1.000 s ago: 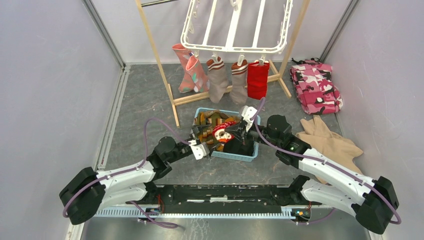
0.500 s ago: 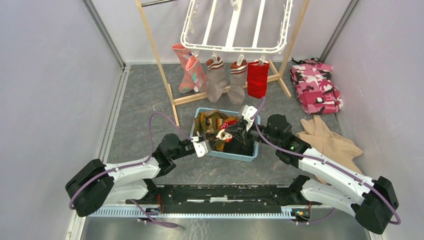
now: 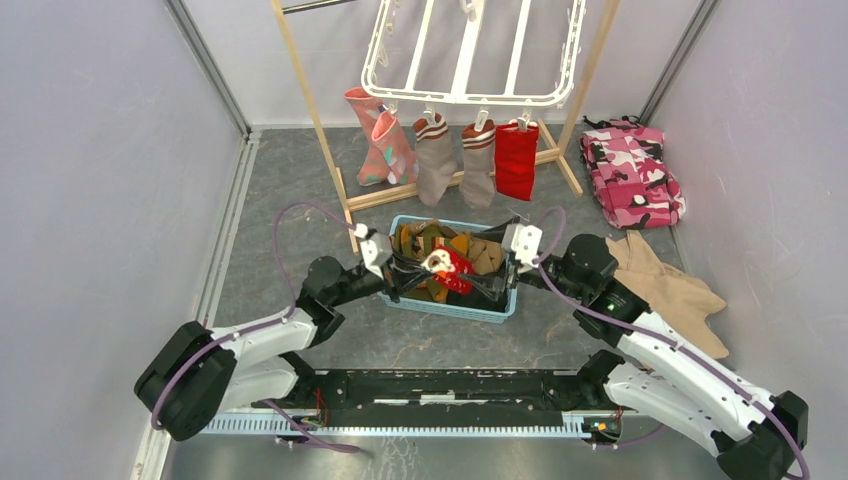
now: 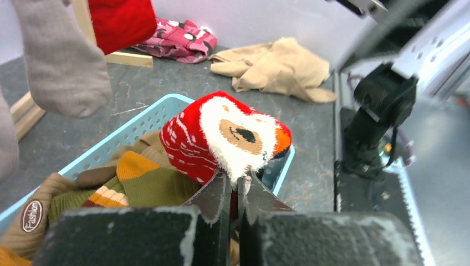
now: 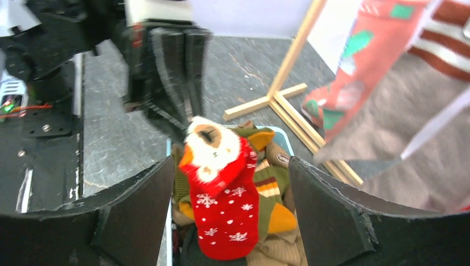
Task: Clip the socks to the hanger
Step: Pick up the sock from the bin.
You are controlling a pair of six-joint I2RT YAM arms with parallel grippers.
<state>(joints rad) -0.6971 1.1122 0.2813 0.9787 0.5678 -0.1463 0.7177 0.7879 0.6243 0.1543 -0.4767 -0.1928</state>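
Over the blue basket (image 3: 455,308), the left gripper (image 4: 237,185) clamps tight on a red animal-face sock (image 4: 221,138); the right gripper (image 5: 230,183) gapes wide either side of it, gripping nothing.

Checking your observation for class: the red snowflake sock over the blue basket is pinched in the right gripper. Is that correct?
Not quite. The red snowflake sock over the blue basket is pinched in the left gripper, as the left wrist view shows. The right gripper stands open on either side of it.
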